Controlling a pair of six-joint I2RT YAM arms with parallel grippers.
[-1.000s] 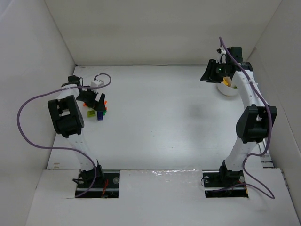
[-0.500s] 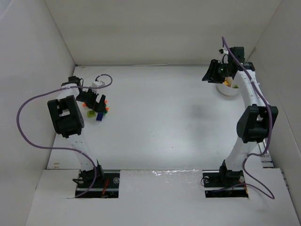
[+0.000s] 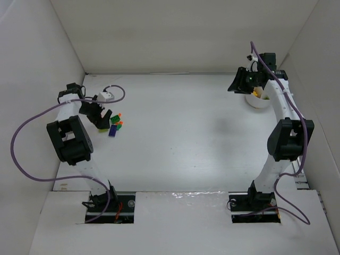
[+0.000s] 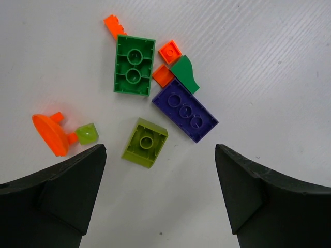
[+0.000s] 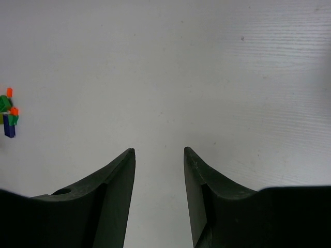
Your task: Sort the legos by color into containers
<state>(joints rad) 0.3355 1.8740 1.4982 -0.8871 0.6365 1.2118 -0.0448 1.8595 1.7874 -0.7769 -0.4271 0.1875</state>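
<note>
The left fingers (image 4: pixel 67 191) backed off the legos (image 4: pixel 134 65); cup (image 3: pixel 258 102) half hidden.

open table (image 3: pixel 180 133) centre, legos (image 3: pixel 112 130) clustered left

A robot lab's test cell: plain white walls (image 3: pixel 32 79) box in a white table (image 3: pixel 180 133). A left arm (image 3: pixel 69 141) and a right arm (image 3: pixel 289 138) are bolted at its near edge, trailing loose purple cables (image 3: pixel 12 149).
</note>
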